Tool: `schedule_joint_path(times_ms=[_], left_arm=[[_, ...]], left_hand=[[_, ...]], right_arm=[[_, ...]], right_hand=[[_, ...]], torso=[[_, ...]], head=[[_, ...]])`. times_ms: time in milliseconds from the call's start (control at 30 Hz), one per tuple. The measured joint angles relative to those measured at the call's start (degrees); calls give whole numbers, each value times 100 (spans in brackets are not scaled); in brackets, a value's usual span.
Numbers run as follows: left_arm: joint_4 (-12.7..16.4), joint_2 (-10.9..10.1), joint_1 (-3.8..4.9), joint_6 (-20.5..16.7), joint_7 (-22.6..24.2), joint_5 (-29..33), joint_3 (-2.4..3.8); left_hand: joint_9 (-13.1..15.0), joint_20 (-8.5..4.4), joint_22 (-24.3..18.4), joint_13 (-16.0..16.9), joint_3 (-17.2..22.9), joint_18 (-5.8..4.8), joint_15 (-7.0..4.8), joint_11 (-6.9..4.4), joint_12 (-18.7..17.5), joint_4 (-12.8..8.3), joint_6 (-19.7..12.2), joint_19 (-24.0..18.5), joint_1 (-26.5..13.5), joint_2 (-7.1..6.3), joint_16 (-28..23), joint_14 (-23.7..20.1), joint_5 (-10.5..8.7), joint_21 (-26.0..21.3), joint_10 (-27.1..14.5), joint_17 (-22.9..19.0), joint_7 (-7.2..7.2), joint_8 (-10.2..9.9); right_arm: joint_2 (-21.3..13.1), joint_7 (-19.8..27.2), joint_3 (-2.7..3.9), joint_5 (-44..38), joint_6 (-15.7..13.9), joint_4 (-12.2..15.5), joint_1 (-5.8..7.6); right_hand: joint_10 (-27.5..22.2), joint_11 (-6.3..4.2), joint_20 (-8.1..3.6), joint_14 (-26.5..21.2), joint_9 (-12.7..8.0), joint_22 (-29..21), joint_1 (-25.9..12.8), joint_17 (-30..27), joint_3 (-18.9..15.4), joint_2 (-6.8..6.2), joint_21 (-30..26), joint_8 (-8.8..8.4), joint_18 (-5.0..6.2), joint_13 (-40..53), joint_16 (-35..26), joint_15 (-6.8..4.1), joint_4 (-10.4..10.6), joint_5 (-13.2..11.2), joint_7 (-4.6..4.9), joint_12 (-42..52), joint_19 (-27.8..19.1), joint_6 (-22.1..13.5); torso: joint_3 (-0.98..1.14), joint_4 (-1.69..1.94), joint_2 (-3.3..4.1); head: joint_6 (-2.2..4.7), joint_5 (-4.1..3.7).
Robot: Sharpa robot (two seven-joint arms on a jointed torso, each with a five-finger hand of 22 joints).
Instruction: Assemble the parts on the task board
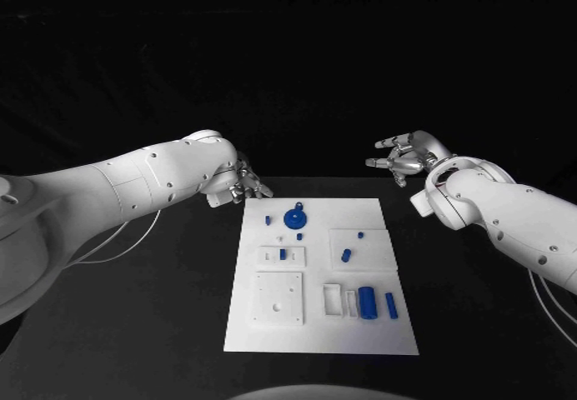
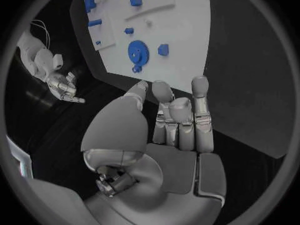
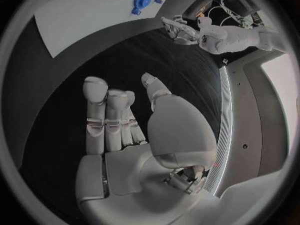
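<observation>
Task board (image 1: 323, 333) lies flat mid-table, small blue parts (image 1: 364, 301) resting on it — a round blue disc (image 1: 294, 220) toward its 12 o'clock end. Left hand (image 1: 236, 187) hovers at the board's 10 o'clock corner, right hand (image 1: 405, 158) at 1 o'clock — both empty, fingers extended.

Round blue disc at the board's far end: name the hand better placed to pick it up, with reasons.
Left. The left hand hovers just off the task board's far corner, near the round blue disc; the right hand sits farther away. Both hold nothing.
</observation>
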Motion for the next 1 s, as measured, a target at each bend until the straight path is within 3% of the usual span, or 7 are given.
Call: schedule_joint_path(times_ms=[200,300,400,900,1000], left_arm=[[-197,101,-90,367,16,-21,-38],[-258,144,-123,500,21,-30,-45],[-304,173,-142,587,25,-37,-49],[-340,197,-199,935,43,-31,-84],[-340,203,-209,999,49,-25,-102]], left_hand=[[287,0,-1,-54,77,1,0,0,66,392,0,0,-211,-211,52,0,-250,0,0,17,0,0],[402,0,-1,-68,104,1,0,0,92,610,0,0,-278,-297,76,0,-529,0,0,31,0,0],[504,0,-1,-82,116,0,20,0,112,784,0,0,-252,-367,100,20,-662,11,0,67,0,0],[592,9,-2,-97,108,1,20,0,132,798,-1,8,-288,-377,123,20,-686,41,0,89,0,0],[598,21,-3,-101,116,2,20,0,132,676,-1,20,-349,-312,124,20,-649,55,0,88,0,0]], right_arm=[[-6,0,0,0,0,29,0],[-8,0,0,0,0,38,0],[-9,0,0,0,0,43,0],[4,0,1,-5,1,40,0],[4,0,1,-9,1,38,0]], right_hand=[[0,0,0,0,0,0,2,0,0,2,0,0,-1,0,0,0,0,33,0,0,0,0],[0,0,0,0,0,0,23,0,0,23,0,0,-2,0,0,0,0,77,0,0,0,0],[0,0,0,0,0,0,23,0,0,23,0,0,-2,1,0,0,0,111,0,0,0,0],[0,0,0,0,0,0,23,0,33,23,0,0,-6,1,0,0,-33,190,-1,0,0,1],[0,0,0,0,0,0,23,0,33,23,0,0,-7,1,0,0,-33,194,-1,0,0,1]], torso=[[4,-8,10],[7,-9,10],[7,-9,10],[10,5,4],[11,4,4]], head=[[7,2],[7,-2],[-6,-10],[-29,-23],[-31,-23]])
